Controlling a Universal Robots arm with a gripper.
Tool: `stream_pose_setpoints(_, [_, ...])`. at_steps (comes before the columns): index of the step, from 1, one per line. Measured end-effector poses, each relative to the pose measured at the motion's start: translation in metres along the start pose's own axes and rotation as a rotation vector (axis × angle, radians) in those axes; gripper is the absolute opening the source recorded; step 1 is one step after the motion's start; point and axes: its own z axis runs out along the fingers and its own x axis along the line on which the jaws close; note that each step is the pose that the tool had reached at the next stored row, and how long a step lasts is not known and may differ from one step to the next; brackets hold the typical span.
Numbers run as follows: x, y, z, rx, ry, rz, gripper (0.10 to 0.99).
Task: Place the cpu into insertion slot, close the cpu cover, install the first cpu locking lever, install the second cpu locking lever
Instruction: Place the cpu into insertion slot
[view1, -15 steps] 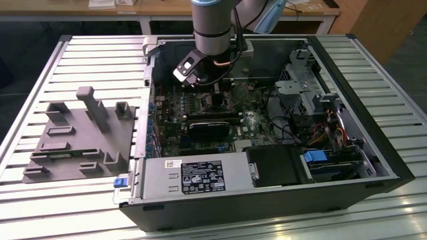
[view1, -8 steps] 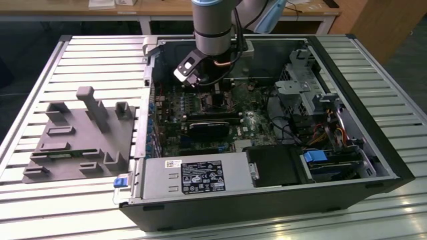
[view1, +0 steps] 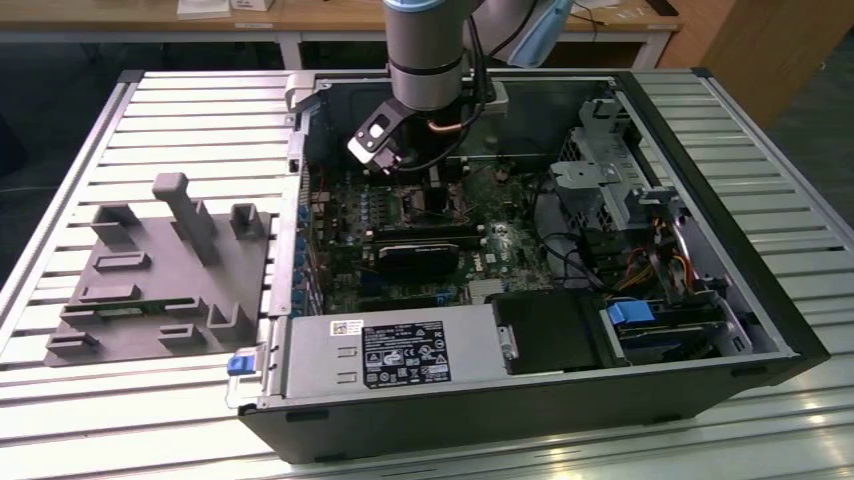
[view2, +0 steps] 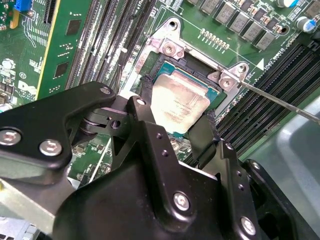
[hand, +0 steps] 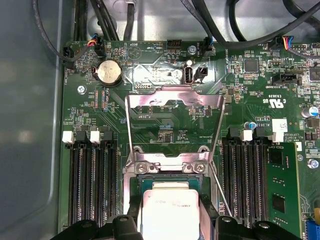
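We are clamping our gripper (view2: 178, 114) onto the cpu (view2: 180, 97) at the insertion slot (hand: 165, 178), twelve o'clock from the power supply (view1: 387, 355) in the exterior view.

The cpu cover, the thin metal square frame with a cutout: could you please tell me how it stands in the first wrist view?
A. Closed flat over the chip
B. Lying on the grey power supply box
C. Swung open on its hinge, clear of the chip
C: the thin metal square-frame cpu cover is swung open, green board showing through its cutout, while the small silvery-topped square cpu sits uncovered in the black hand.
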Motion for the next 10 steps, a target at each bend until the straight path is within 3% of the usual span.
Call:
stream_pose_setpoints(3, [0.0,0.0,0.0,0.0,0.0,0.0,0.545])
stream_pose_setpoints(4, [0.0,0.0,0.0,0.0,0.0,0.0,0.608])
stream_pose_setpoints(10, [0.0,0.0001,0.0,0.0,-0.0002,0.0,0.608])
